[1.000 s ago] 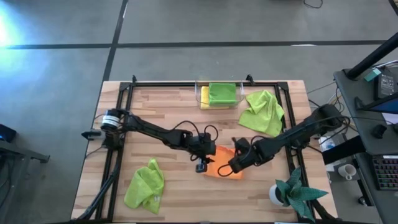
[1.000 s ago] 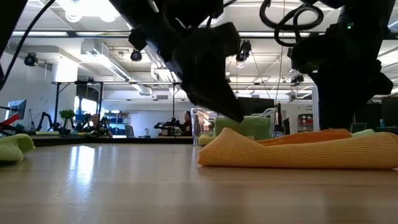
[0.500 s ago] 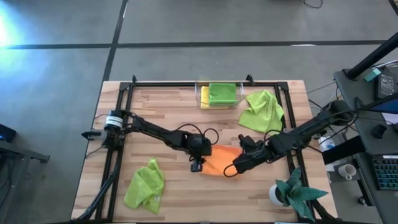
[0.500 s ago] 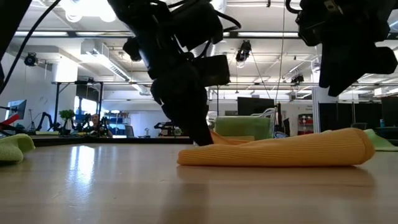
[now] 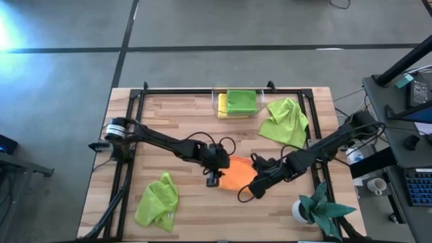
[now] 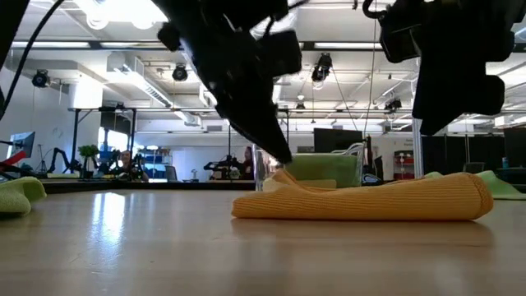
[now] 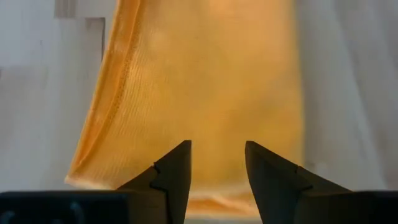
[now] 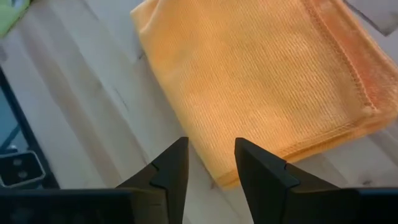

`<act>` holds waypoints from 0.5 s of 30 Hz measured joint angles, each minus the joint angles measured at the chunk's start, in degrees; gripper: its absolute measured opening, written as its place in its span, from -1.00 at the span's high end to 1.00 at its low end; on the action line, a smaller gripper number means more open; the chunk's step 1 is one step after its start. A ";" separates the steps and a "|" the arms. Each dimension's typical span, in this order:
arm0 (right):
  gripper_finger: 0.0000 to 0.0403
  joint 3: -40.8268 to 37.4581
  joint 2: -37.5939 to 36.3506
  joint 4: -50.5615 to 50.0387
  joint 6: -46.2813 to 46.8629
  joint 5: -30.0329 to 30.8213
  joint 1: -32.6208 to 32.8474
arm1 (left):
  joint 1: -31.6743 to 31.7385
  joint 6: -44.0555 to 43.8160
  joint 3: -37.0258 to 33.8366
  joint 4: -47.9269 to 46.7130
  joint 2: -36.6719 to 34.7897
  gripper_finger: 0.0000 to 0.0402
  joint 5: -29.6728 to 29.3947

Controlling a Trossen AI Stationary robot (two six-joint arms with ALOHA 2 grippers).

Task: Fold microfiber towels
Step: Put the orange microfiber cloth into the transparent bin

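Now, orange towel (image 5: pixel 240 177): we see it folded flat near the middle of the table (image 5: pixel 182 121), between the two grippers, and nothing grips it.
Left gripper (image 5: pixel 214 179): we find it at the towel's left edge, its fingers (image 7: pixel 171 177) parted by a narrow gap and empty, hanging just above the cloth.
Right gripper (image 5: pixel 246 194): we find it at the towel's near right corner, its fingers (image 8: pixel 171 168) also a little apart and holding nothing.
Lime towels: we count one crumpled cloth (image 5: pixel 157 200) at the near left, another (image 5: pixel 283 121) crumpled at the far right, well apart from the orange one.
Bin (image 5: pixel 237 103): we see it at the far edge with a folded green towel (image 5: pixel 241 100) lying over a yellow towel (image 5: pixel 221 104).
Plant (image 5: pixel 322 208): we see it at the near right corner in its white pot.
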 joint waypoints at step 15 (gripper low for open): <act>0.04 1.31 1.16 2.58 -15.41 -2.87 3.95 | -9.10 15.72 -0.08 -6.93 -5.11 0.33 -5.91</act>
